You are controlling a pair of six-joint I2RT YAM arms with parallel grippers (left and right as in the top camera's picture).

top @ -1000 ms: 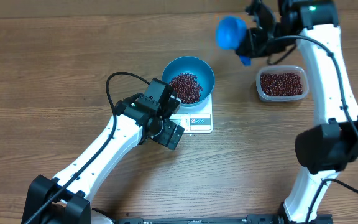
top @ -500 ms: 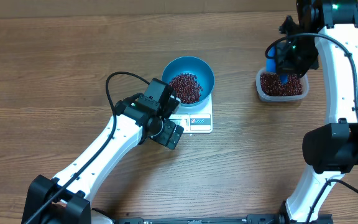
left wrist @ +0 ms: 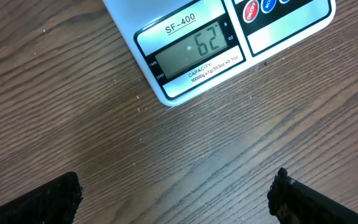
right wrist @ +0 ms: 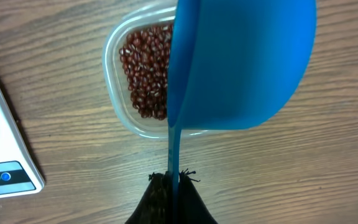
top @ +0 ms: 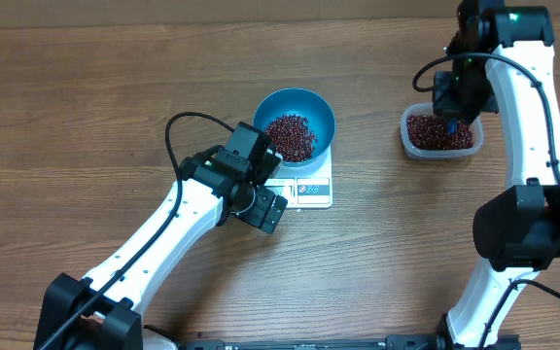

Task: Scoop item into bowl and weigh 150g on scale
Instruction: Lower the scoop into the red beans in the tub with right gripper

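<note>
Right gripper [right wrist: 173, 186]: clamped tight on the thin handle of the blue scoop [right wrist: 247, 62]. You hold the scoop on edge, its cup over the clear tub [right wrist: 112, 43], which puts it in position to dip for another load. I cannot tell whether the cup carries anything; only its outer wall shows.

The tub stands on the bench [top: 86, 97], well apart from the scale [left wrist: 166, 15], off the scale's right side in the overhead view. It holds a shallow layer of beans [right wrist: 146, 68].

Left gripper [left wrist: 176, 199]: spread wide and holding nothing. It hangs just off the scale's front edge, seemingly so that its wrist camera faces the display [left wrist: 194, 53]. The display reads 62.

The bowl [top: 263, 105] sits on the scale's platform, a heap of beans lying against its front wall. Placing it there lets each load register as it lands.

Judgement: the weight is short of target, so more scoops are due. Carry the loaded scoop level to avoid spills.
</note>
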